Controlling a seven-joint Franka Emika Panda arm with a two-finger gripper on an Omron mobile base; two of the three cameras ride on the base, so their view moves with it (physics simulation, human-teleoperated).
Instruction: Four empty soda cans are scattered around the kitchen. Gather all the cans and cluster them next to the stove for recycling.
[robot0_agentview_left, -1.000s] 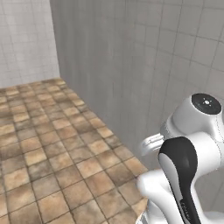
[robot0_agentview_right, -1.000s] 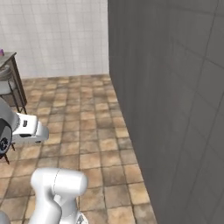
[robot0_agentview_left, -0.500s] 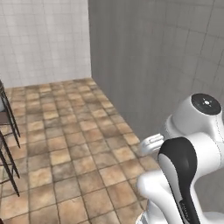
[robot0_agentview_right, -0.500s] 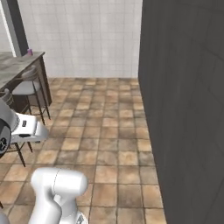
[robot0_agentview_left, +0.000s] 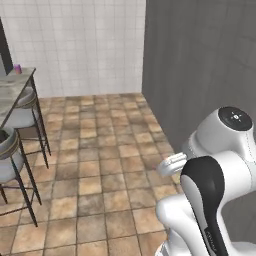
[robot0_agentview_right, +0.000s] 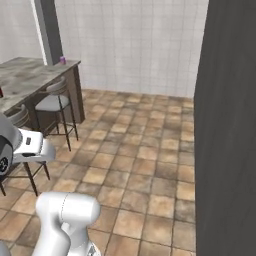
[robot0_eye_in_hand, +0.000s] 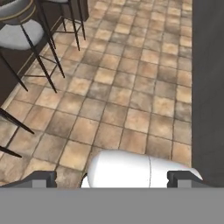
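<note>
A small pink-purple soda can (robot0_agentview_left: 17, 68) stands upright at the far end of the grey stone counter (robot0_agentview_left: 12, 90), near the white tiled wall. The right base view shows the same can (robot0_agentview_right: 62, 60) on the counter's far corner. A small red thing (robot0_agentview_right: 1, 92) sits on the counter at that frame's left edge, too cut off to name. My gripper (robot0_eye_in_hand: 113, 178) is open and holds nothing. Its two dark fingertips (robot0_eye_in_hand: 43, 178) stand wide apart over the tiled floor, far from the can. The stove is out of view.
Bar stools (robot0_agentview_left: 10, 155) with thin black legs stand along the counter (robot0_agentview_right: 52, 102) and in the hand view (robot0_eye_in_hand: 19, 30). A dark grey wall (robot0_agentview_right: 230, 125) runs along the right. Brown floor tiles (robot0_agentview_left: 105, 150) lie between counter and wall.
The whole picture has shifted as the base turned, bringing the counter, stools and pink-purple can into view. The gripper stays open.
</note>
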